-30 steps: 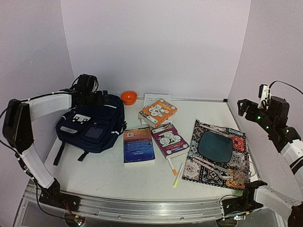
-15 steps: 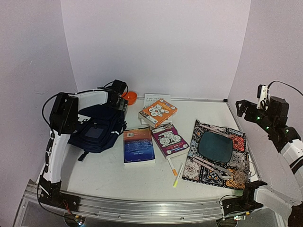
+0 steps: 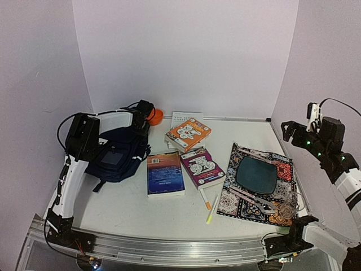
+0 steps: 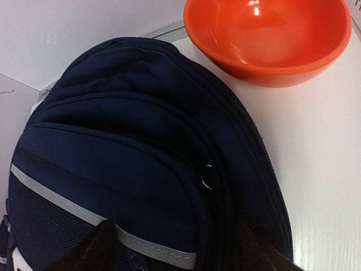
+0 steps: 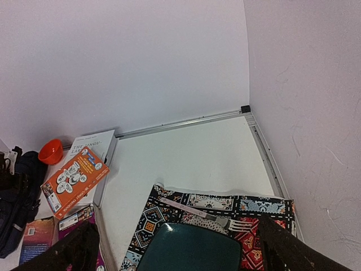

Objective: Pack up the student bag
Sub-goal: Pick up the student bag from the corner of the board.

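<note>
The student bag, a navy-blue backpack with pale trim, lies at the table's left. In the left wrist view the student bag fills most of the frame, its zip ridges and a small metal ring close to the camera. My left gripper is down at the bag's top end, beside the orange bowl. My left gripper is open, its dark fingers standing either side of the zip ridges. My right gripper hangs open and empty, high at the right; the right wrist view shows the right gripper above the placemat.
An orange bowl sits just behind the bag. An orange book lies on a white one, with a blue book and a purple book nearer. Two pens lie by a patterned placemat that carries a teal plate and cutlery.
My left arm has swung right across the bag's top, from its left side to beside the orange bowl, and its jaws have narrowed a little. The right arm has barely moved.
</note>
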Controlling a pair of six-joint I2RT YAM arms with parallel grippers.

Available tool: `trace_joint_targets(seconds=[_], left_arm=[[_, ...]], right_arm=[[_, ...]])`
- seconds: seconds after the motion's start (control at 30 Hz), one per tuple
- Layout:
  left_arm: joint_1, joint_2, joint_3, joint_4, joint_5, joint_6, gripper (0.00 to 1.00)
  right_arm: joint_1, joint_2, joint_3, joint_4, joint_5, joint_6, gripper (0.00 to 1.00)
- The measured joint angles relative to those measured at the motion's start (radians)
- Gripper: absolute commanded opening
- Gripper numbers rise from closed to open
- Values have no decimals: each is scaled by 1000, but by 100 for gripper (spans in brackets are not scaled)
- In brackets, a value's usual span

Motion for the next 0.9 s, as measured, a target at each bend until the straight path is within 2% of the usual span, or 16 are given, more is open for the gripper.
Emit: trace_joint_targets(seconds=[0.07,0.2,0.23,0.53,0.9], left_arm=[[1,18,8,-3,5,2,45],[8,21,6,-5,26,-2,8],[12,15,2,-6,35,-3,2],[32,-152,-119,-42,172,-3,0],[30,-580,-341,-110,409,85,0]], right_arm=[[0,0,-5,-4,-1,2,98],[0,-1,-7,-7,-9,3,98],[0,-2,-7,-7,-12,3,98],[0,4,-6,-7,-93,4,98],[3,76,58,-6,-281,57,98]])
